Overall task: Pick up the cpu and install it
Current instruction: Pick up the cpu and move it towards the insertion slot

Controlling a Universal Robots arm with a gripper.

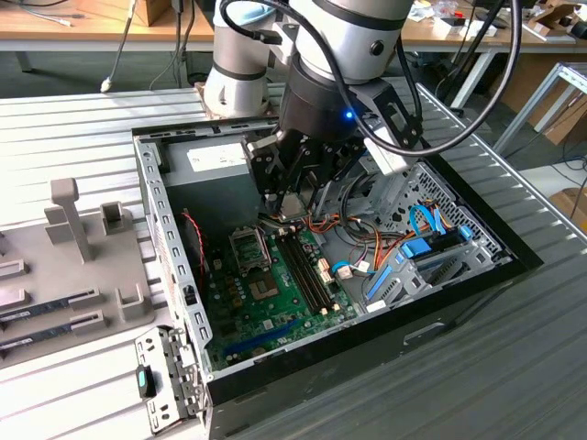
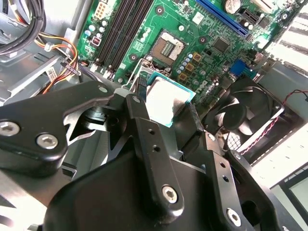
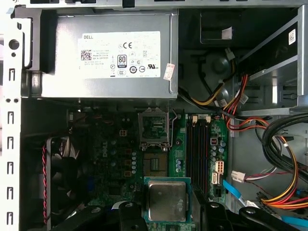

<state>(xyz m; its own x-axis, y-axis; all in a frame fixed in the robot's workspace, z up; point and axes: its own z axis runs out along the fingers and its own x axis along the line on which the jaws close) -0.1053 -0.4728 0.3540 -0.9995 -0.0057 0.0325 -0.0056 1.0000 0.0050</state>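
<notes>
Two jaws clamp the cpu between them by its edges above the motherboard, so keep it level and line its corners up with the open socket just beyond.

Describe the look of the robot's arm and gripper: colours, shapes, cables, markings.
The arm has rounded silver-grey joints and a black wrist section with a small blue light. Thick black cables loop around it. The gripper is matte black, built of flat linked bars joined with silver screws.
</notes>
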